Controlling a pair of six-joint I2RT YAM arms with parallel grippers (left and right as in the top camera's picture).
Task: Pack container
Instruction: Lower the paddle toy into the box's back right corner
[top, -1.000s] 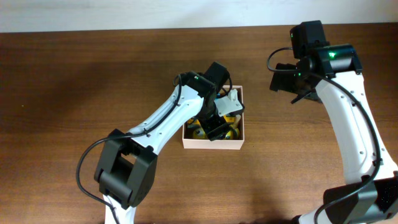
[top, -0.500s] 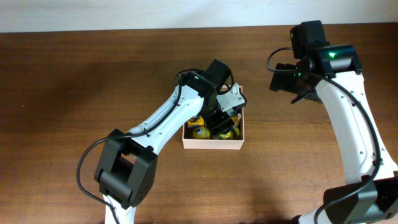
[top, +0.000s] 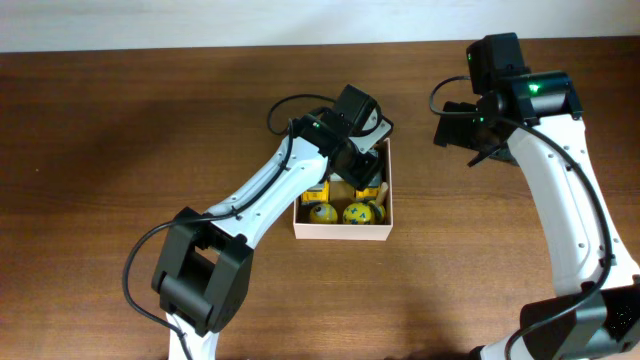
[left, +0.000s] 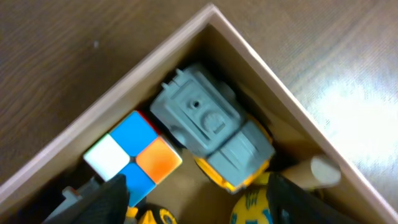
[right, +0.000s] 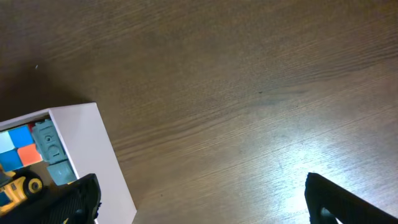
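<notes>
The container (top: 343, 232) is a shallow white-walled box with a tan inside, at the table's middle. It shows in the left wrist view (left: 273, 78) and in the right wrist view (right: 87, 149). Inside lie a grey and yellow toy truck (left: 214, 127), a colour cube (left: 134, 155), two yellow balls (top: 342, 213) and a wooden peg (left: 314, 173). My left gripper (left: 196, 202) is open and empty above the box's far part (top: 352, 160). My right gripper (right: 202, 199) is open and empty over bare table, right of the box (top: 470, 135).
The brown wooden table (top: 120, 150) spreads all round the box. A pale wall edge (top: 200, 25) runs along the far side.
My left gripper has lifted and drawn back toward the box's far edge, uncovering the two yellow balls. The right arm has not moved.
</notes>
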